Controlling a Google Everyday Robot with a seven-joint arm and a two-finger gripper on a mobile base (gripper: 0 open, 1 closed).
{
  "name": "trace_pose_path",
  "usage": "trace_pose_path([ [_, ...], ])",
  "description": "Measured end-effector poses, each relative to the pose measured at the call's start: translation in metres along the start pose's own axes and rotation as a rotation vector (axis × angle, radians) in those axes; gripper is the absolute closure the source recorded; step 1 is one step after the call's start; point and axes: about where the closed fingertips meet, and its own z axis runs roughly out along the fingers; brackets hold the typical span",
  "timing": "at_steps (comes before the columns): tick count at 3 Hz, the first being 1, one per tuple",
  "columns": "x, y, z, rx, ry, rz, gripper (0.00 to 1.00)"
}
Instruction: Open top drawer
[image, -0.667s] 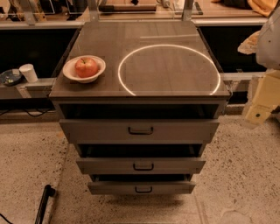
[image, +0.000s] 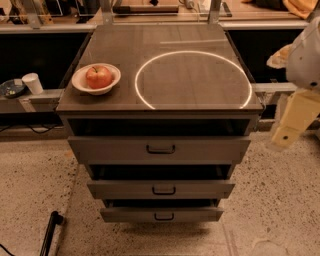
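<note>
The top drawer (image: 160, 149) is the widest and tallest grey front in the cabinet, with a small black bar handle (image: 160, 149) at its centre. A dark gap shows above its front panel. Two shorter grey drawers (image: 161, 189) sit below it. My gripper (image: 289, 126) hangs at the right edge of the camera view as a cream-coloured part under a white arm. It is to the right of the cabinet's front corner, higher than the top drawer and apart from it. It holds nothing that I can see.
On the cabinet top (image: 200, 50) a white bowl (image: 96, 80) holds a red apple (image: 99, 76) at the left, beside a bright ring of light (image: 192, 52). A paper cup (image: 33, 83) stands on a ledge at the left. A black rod (image: 48, 232) lies on the floor at the front left.
The gripper has dropped slightly at the right edge. The cabinet, its drawers and the bowl have not moved.
</note>
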Motion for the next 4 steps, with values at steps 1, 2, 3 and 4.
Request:
trace_pose_path([
  [1,-0.001,0.027,0.063,-0.053,-0.114,0.005,0.00],
  [2,0.000,0.047,0.129,-0.077,-0.164,0.008,0.00],
  [3,-0.002,0.044,0.132,-0.052,-0.172,0.008,0.00],
  [4,-0.007,0.050,0.131,-0.062,-0.178,-0.053,0.00],
])
